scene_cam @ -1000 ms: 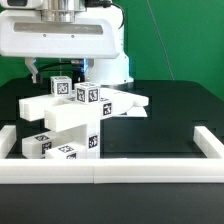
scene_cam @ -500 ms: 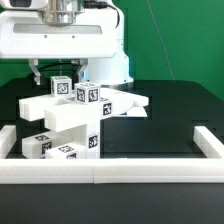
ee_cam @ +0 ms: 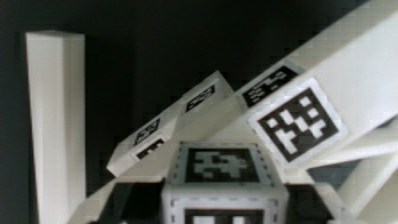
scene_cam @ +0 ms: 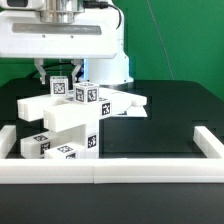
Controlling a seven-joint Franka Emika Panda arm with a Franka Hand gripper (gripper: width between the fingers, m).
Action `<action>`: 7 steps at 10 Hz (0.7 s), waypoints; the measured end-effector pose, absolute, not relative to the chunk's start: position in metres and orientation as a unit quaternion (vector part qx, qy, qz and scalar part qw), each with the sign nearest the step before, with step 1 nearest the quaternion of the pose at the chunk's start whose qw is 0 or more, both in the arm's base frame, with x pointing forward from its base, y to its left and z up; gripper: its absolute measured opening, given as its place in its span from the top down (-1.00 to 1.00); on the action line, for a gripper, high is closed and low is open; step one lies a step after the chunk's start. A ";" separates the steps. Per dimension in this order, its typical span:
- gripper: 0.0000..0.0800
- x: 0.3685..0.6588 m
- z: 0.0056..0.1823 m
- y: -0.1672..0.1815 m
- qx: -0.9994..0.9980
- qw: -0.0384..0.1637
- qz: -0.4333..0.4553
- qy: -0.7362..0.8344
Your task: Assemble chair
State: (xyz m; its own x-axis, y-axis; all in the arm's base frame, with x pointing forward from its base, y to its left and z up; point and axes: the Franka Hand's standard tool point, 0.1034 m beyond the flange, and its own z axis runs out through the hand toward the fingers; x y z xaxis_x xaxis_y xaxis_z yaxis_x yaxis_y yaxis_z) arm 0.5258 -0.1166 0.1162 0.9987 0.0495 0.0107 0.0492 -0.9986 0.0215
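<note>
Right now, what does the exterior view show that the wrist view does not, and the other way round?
Only the exterior view shows the whole setting: the black table, the white border rail along its front, the green backdrop, and the robot arm above the stack. Only the wrist view shows a close look down the parts, with several tags in view. Both share the stacked white chair parts and their black-and-white tags.
</note>
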 end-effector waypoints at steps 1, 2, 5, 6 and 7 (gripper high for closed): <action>0.29 0.526 0.116 -0.117 1.000 0.010 0.006 -0.005; 0.29 0.526 0.116 -0.116 0.999 0.010 0.006 -0.038; 0.28 0.526 0.116 -0.116 0.992 0.009 0.007 -0.127; 0.28 0.526 0.116 -0.116 0.985 0.008 0.008 -0.172; 0.28 0.526 0.116 -0.116 0.975 0.008 0.008 -0.222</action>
